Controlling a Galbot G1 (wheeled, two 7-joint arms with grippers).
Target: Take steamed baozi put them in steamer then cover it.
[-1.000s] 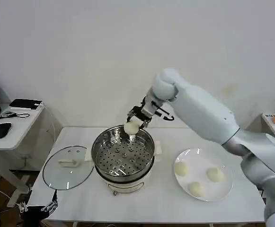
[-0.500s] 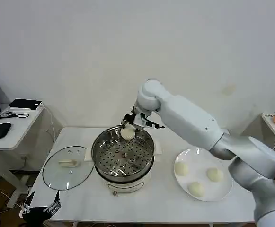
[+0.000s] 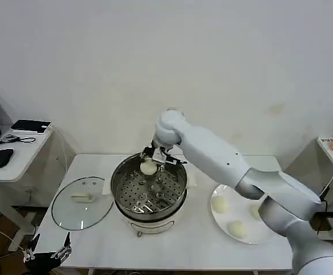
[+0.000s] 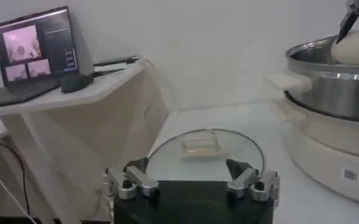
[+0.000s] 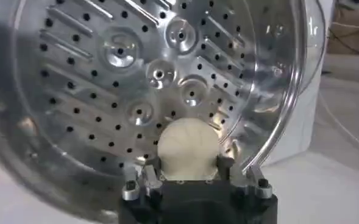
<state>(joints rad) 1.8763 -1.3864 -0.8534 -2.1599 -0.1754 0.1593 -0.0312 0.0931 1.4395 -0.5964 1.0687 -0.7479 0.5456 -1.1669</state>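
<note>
The right gripper (image 3: 149, 162) reaches over the far rim of the round shiny stainless-steel steamer (image 3: 149, 189), its fingers closed on one small round cream-white steamed baozi (image 3: 148, 167). In the right wrist view that bun (image 5: 188, 150) sits clamped between the two fingers of the gripper (image 5: 189, 175), just above the perforated steel tray (image 5: 136, 91) and close to the pot's inner wall. Three more cream-white baozi (image 3: 220, 204) lie on a flat white plate (image 3: 272, 229) on the white desk (image 3: 195, 246), to the right of the steamer. The round clear glass cover (image 3: 80, 201) with a cream-white bar handle lies flat on the desk just left of the pot. The left gripper (image 4: 193, 182) hangs well above the desk's near left corner, fingers spread wide, holding nothing.
</note>
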